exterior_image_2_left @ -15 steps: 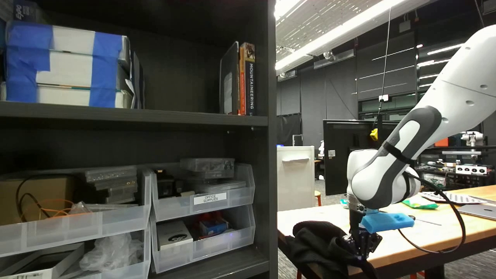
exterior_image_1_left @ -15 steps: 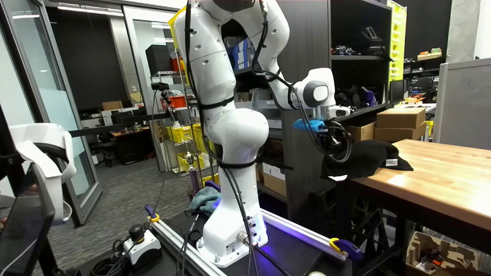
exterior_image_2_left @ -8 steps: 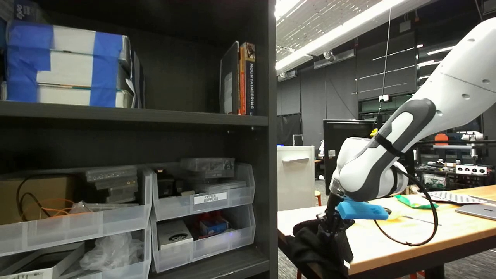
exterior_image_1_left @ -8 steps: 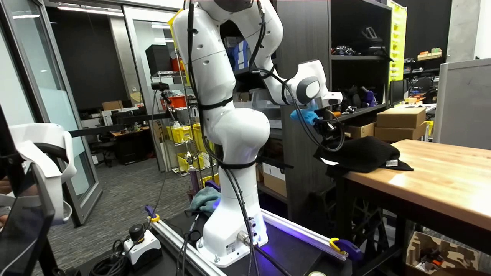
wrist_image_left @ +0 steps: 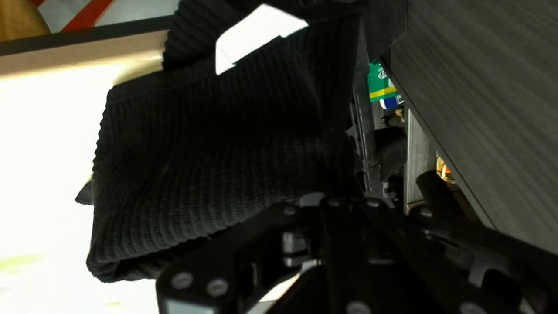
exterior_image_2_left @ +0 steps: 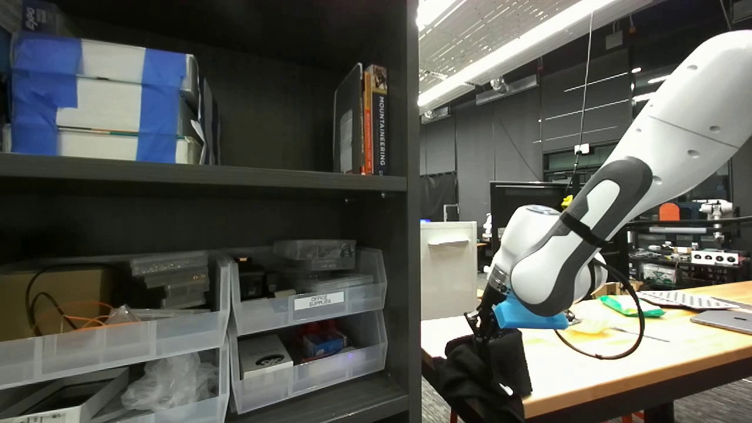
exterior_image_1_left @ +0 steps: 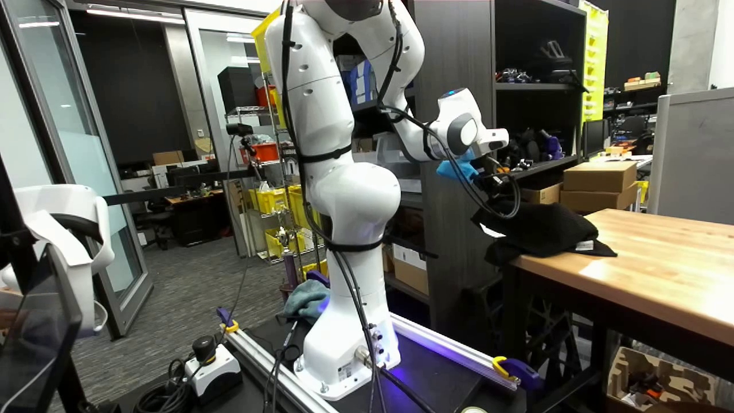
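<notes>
A black ribbed cloth (wrist_image_left: pixel 209 144) lies over the corner of the wooden table (exterior_image_1_left: pixel 659 252) and hangs partly off the edge. It shows in both exterior views (exterior_image_1_left: pixel 542 232) (exterior_image_2_left: pixel 470 382). A white tag (wrist_image_left: pixel 257 37) shows on it in the wrist view. My gripper (wrist_image_left: pixel 344 197) is shut, with a fold of the cloth running in between the fingertips; the exact pinch is too dark to see. In both exterior views the gripper (exterior_image_1_left: pixel 496 201) (exterior_image_2_left: pixel 483 342) points down, tilted, at the raised part of the cloth. A blue block (exterior_image_2_left: pixel 529 315) is fixed at the wrist.
A dark shelf unit (exterior_image_2_left: pixel 411 235) with clear bins (exterior_image_2_left: pixel 308 311) stands beside the table; its panel (wrist_image_left: pixel 479 96) is near in the wrist view. A green packet (exterior_image_2_left: pixel 631 306) and a laptop (exterior_image_2_left: pixel 725 319) lie on the table. Cardboard boxes (exterior_image_1_left: pixel 599 176) stand behind.
The gripper has tilted and moved up; in the second exterior view it has shifted left. The hanging part of the cloth has risen with it, most of this in the first half second.
</notes>
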Robot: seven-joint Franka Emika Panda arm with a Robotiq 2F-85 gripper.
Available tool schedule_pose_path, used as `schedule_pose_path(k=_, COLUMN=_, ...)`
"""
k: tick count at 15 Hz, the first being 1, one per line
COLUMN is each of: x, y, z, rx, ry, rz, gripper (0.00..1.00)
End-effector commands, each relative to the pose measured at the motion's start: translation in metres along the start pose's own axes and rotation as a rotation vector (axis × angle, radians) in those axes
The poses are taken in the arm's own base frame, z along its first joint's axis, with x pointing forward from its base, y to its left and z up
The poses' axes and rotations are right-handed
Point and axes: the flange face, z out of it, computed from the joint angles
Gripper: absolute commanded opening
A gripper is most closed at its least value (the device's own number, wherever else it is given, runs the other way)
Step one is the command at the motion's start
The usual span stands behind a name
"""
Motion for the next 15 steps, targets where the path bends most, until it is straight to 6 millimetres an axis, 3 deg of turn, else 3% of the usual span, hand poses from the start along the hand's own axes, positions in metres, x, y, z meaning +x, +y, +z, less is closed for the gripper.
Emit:
schedule_pose_path(k=1, x=0.038, y=0.019, z=0.020, rx=-0.050, ry=0.039, rz=0.084, gripper=0.01)
schedule_pose_path(k=6, x=0.091, y=0.043, z=0.030, rx=-0.130, ry=0.097, rz=0.177, gripper=0.01)
schedule_pose_path(k=15, x=0.091, y=0.031, z=0.089, rx=-0.226, ry=0.043, rz=0.228, gripper=0.01)
